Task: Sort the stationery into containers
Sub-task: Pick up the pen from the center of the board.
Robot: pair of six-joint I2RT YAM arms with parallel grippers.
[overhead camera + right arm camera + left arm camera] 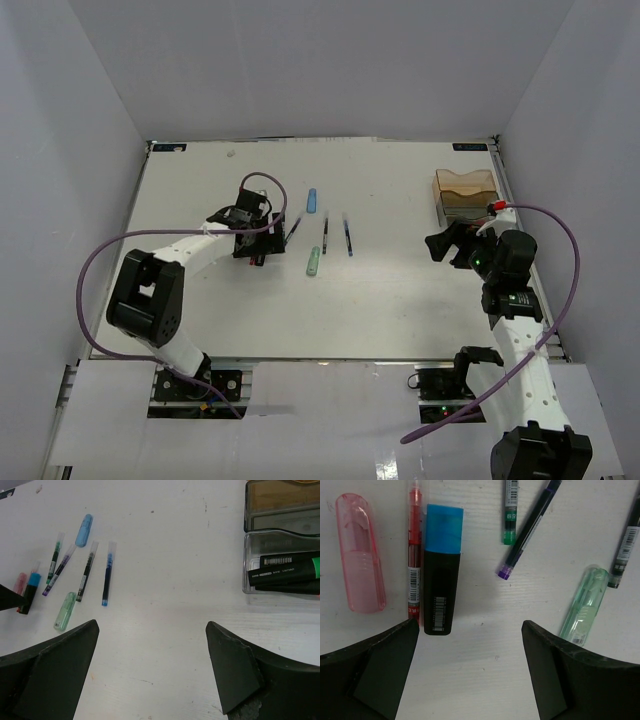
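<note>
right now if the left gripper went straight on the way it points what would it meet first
Probably the blue-capped marker, lying just ahead inside the open span of the left gripper; depth is unclear, so it may touch bare table beside it instead.

Left arm (pixel 188 250) and right arm (pixel 530 350) — white links, black joint housings — each trail a looping purple cable (pixel 262 175); a green light (pixel 477 262) glows on the right wrist.

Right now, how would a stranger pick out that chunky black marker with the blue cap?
Look at the white table, under the left arm's open gripper. The black marker with the blue cap lies beside a thin red pen. It is the only thick, opaque piece there.
</note>
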